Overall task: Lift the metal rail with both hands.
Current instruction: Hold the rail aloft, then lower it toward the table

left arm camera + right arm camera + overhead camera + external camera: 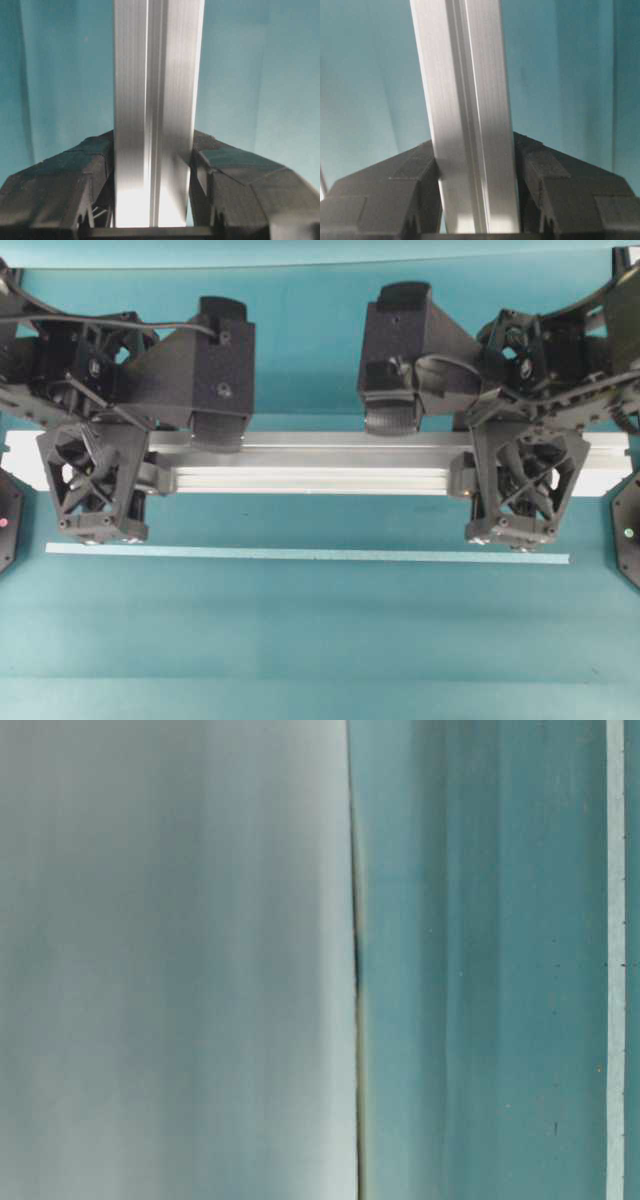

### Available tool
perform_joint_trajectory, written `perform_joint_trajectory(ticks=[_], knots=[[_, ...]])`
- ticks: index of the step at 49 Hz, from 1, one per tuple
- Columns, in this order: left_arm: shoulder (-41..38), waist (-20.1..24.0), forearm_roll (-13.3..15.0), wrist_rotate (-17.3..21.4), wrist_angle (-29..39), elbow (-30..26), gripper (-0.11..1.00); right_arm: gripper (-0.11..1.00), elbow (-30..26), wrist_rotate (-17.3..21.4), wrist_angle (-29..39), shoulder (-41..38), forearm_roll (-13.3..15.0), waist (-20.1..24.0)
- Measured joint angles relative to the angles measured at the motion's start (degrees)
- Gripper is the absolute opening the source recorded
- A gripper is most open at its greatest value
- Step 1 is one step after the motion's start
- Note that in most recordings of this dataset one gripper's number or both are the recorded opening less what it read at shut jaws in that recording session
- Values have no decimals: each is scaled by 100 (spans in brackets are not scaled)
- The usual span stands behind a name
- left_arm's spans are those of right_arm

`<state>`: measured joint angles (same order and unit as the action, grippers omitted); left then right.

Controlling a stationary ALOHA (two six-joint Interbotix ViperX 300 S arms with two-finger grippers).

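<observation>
The left gripper [150,475] pinches the rail [310,468] near its left end, the rail runs level across the middle above the teal worktop [320,630] and the tape strip [308,554], and the right gripper [468,472] pinches it near the right end.

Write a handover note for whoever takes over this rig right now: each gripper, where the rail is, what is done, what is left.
Left gripper: shut on the metal rail, a finger pressed on each side, near its left end.
Right gripper: shut on the same rail near its right end, same way.
Rail: spans level between the two grippers in the overhead view, above the teal table; the pale tape strip lies on the table nearer the camera, untouched.
Done: both grips set. The rail looks clear of the table, though the height cannot be judged.
Left: probably finish the lift, keeping both ends level.
</observation>
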<state>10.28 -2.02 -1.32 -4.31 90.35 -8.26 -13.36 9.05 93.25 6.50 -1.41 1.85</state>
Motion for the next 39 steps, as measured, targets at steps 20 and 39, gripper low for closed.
perform_joint_trajectory(ticks=[20, 39], knots=[[-88, 9, 0, -9, 105, -281, 36, 39, -246, 9, 79, -53, -70, 0], [-88, 9, 9, -9, 97, -281, 36, 39, -176, 9, 79, -44, -79, 0]])
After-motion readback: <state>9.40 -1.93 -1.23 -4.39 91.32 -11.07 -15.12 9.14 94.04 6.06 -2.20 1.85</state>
